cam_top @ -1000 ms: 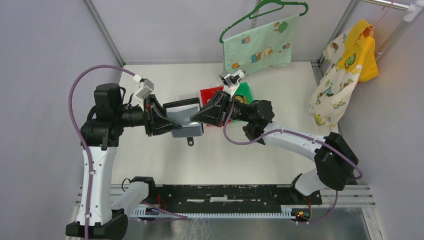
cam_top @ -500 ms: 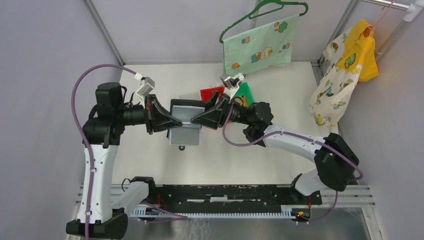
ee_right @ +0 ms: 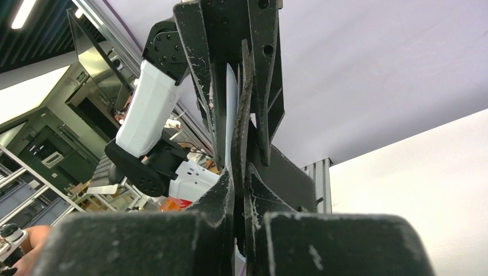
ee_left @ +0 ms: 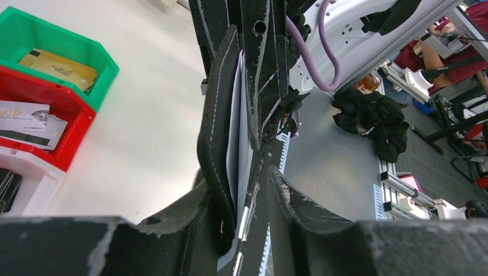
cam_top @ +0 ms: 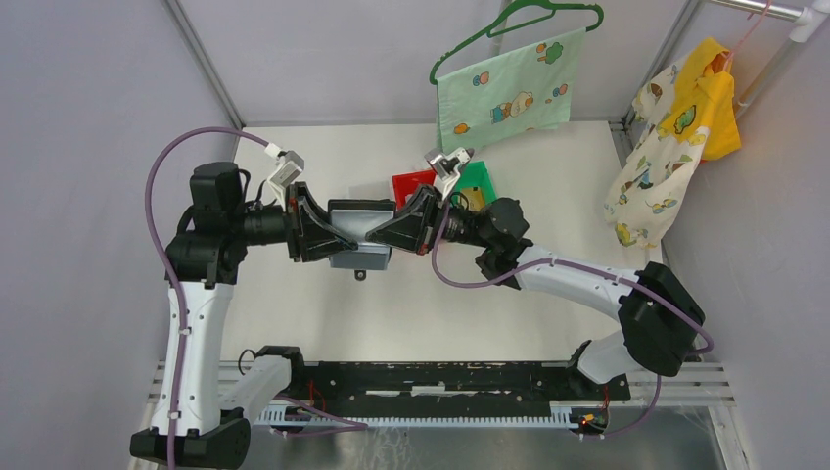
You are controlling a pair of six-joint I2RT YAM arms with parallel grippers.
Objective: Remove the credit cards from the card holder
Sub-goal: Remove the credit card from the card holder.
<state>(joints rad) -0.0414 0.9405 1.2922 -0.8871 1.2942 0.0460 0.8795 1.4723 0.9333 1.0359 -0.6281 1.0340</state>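
Observation:
The black card holder [cam_top: 358, 233] hangs in the air between both grippers, its snap tab [cam_top: 360, 275] dangling below. My right gripper [cam_top: 382, 235] [ee_right: 239, 172] is shut on one black flap [ee_right: 243, 109] of it. Beside that flap the whitish inner lining of the holder shows. My left gripper [cam_top: 336, 238] [ee_left: 244, 181] stands open astride the other end. The holder's flap [ee_left: 216, 115] rests against one of its fingers, and the other finger [ee_left: 288, 198] stands apart. Cards lie in the bins.
Behind the holder stand a red bin [cam_top: 411, 183] [ee_left: 57, 141] with whitish cards, a green bin [cam_top: 478, 179] [ee_left: 34, 26] with tan cards and a pale bin [ee_left: 31, 184]. Patterned cloths hang at the back [cam_top: 504, 93] and at the right [cam_top: 675, 137]. A black rail [cam_top: 440, 377] runs along the near edge.
The holder has swung up from hanging lower and flatter, and now looks narrower between the grippers. My right gripper has shifted slightly to the left.

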